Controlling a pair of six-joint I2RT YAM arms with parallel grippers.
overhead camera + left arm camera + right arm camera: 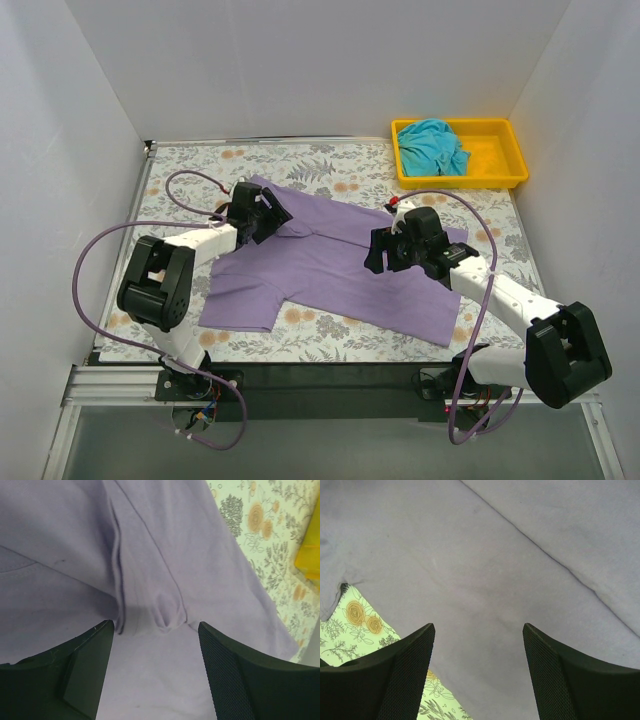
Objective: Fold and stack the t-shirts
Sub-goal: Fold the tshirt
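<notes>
Cloth, soft and light, is what you are handling: the lavender-purple short-sleeved t-shirt (330, 275) lies spread slantwise across the middle of the floral-patterned bench (330, 345), reaching close to its near edge. Expect it to sag, crease and slide rather than hold any shape, so a pinch at one point will likely drag the rest along.

Your right tool (477, 630) hangs over the shirt's right part, jaws wide apart and holding nothing, with a cloth edge and bare bench showing at its left. Your left tool (155, 630) sits over the far-left part, likewise wide open and empty, with a small raised pucker and a long ridge in the cloth ahead of its jaws. That pucker, or a hem or sleeve edge, looks the best place for you to pinch, since flat cloth gives little to bite. Neither tool is down on the cloth; both hang above it.

Farthest off, the crumpled teal-turquoise t-shirt (433, 145) lies in the yellow plastic tray (460, 182) at the far right corner.
</notes>
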